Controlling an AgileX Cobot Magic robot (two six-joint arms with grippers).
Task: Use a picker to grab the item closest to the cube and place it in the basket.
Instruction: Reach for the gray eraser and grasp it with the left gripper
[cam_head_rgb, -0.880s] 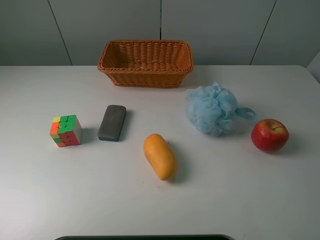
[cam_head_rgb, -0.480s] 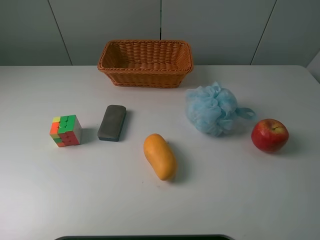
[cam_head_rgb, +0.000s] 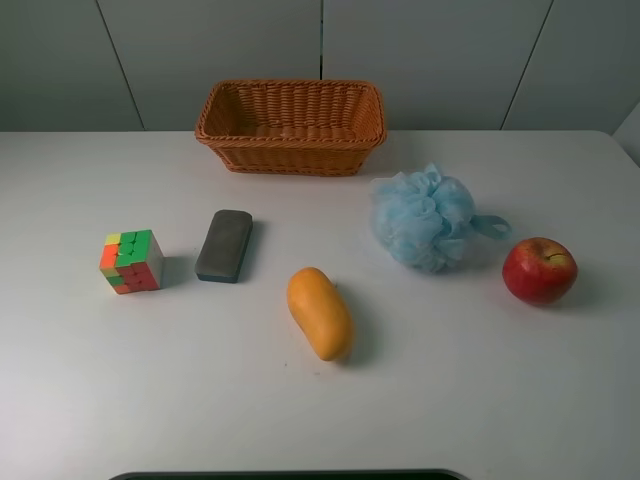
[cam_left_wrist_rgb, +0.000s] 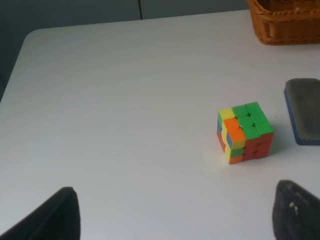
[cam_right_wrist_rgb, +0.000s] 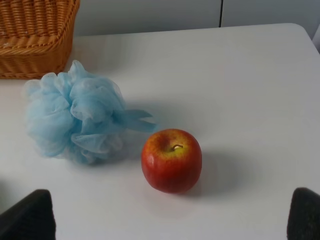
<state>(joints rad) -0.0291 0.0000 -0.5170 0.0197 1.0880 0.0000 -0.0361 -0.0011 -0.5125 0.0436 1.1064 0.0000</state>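
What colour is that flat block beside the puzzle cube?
The flat block is dark grey on top with a blue lower edge, clearest in the left wrist view.

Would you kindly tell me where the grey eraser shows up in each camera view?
Exterior high: grey eraser lies just right of the cube.
Left wrist: eraser beside the cube, cropped by the frame edge.
Right wrist: not in it.
Shared landmark: the basket, visible in all three.

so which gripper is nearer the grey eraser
Left. The left gripper looks onto the eraser and cube; the right gripper looks onto the apple and loofah.
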